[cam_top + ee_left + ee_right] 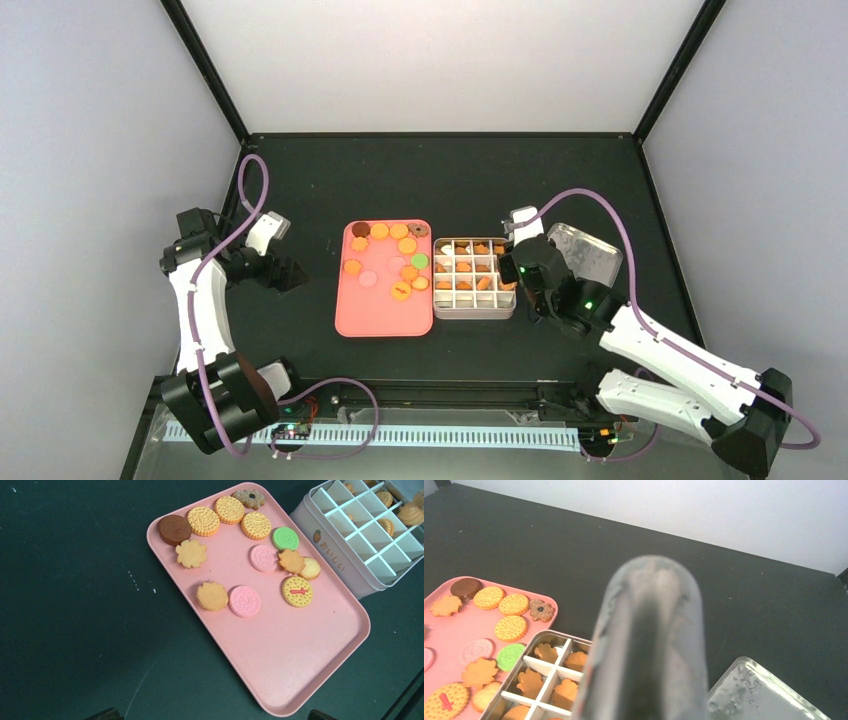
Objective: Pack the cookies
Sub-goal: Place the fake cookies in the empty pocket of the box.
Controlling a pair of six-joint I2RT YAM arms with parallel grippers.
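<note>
Blurred grey rounded bar (649, 645) sat closest to the lens and filled the middle of the right wrist view. Couldn't tell whether it was a finger or a held tool, so couldn't tell the right end effector (517, 273) state either. It hung over the right edge of the divided box (475, 314). Left end effector (290, 272) was spread wide with nothing in it, left of the pink tray (300, 680) and apart from it.

Cookies (203, 521): a dozen-odd lay flat on the tray's far half, and more were already in the box cells, with several cells unfilled.

Handling, my read:
- They're light, stiff and thin.
- Flat on a smooth tray they probably skid if pushed.
- Best hold is likely a pinch across the rim, coming straight down.
- One leaf cookie overlapped a pale round one beside the green one, so take the leaf first.

Looks:
- Most were orange, either round with embossed faces or leaf and flower cut.
- There were two pink, one green and one plain dark brown.
- One brownish flower had a dark centre.
- One orange round carried a red mark.
</note>
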